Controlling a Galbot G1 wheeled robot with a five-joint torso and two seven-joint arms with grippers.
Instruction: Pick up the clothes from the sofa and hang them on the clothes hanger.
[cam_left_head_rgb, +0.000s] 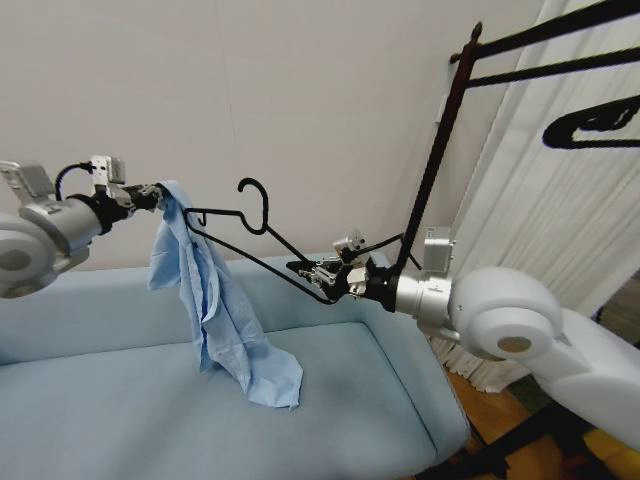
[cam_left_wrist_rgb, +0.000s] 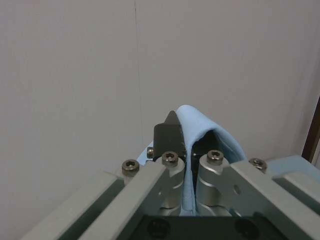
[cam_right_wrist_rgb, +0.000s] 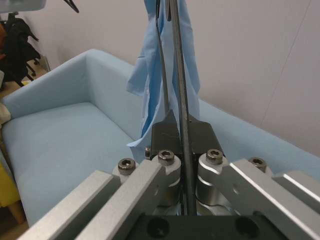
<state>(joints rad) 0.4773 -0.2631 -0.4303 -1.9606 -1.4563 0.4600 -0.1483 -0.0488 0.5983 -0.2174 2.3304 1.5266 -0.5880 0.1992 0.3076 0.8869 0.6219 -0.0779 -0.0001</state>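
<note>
Head cam: high, looking forward-down over sofa (cam_left_head_rgb: 120, 400), both arms mid-distance. Left wrist cam: tight behind left gripper (cam_left_wrist_rgb: 186, 127), facing wall (cam_left_wrist_rgb: 75, 75). Right wrist cam: tight behind right gripper (cam_right_wrist_rgb: 182, 126), facing along hanger (cam_right_wrist_rgb: 178, 75) toward sofa. All share blue cloth (cam_left_head_rgb: 215, 310).

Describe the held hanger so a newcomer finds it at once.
Above the light blue sofa slants a thin black wire hanger, pinched by the right tool. Unlike the empty hanger on the rack, it reaches blue cloth, held by the left tool.
</note>
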